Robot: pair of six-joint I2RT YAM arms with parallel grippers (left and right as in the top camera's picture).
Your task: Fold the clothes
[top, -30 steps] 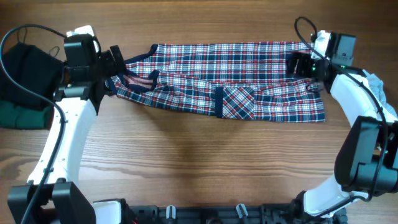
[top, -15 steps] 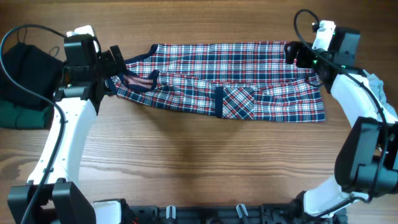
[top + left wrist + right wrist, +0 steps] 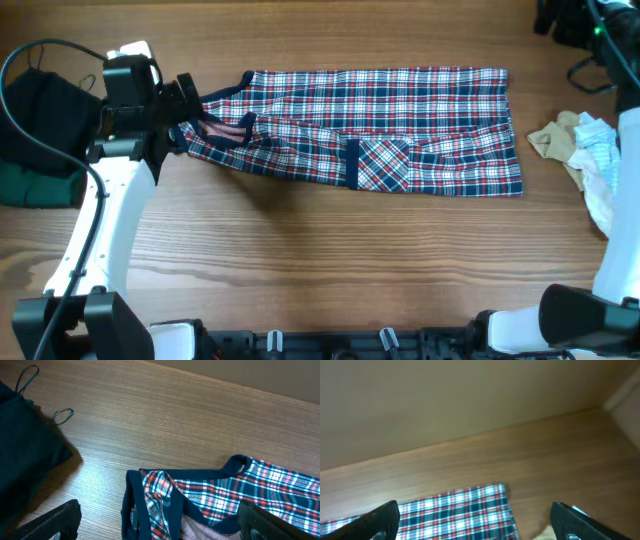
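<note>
The clothes in play are a red, navy and white plaid garment (image 3: 400, 125), lying flat across the far half of the table with a folded patch (image 3: 380, 162) on its near edge. My left gripper (image 3: 185, 105) stands open at the garment's left end. In the left wrist view its fingers (image 3: 55, 522) straddle the navy trim (image 3: 175, 510) without pinching it. My right arm (image 3: 575, 20) is lifted off at the far right corner. The right gripper (image 3: 480, 530) is open and empty, high above the plaid corner (image 3: 470, 507).
A crumpled pile of beige and pale blue clothes (image 3: 585, 150) lies at the right edge. Black and dark green fabric (image 3: 35, 130) is heaped at the left edge, behind the left arm. Bare wood (image 3: 320, 270) fills the near half of the table.
My right gripper has left the garment's far right corner and swung up and away to the far right, uncovering the pale pile. The left arm and the plaid garment have not moved.
</note>
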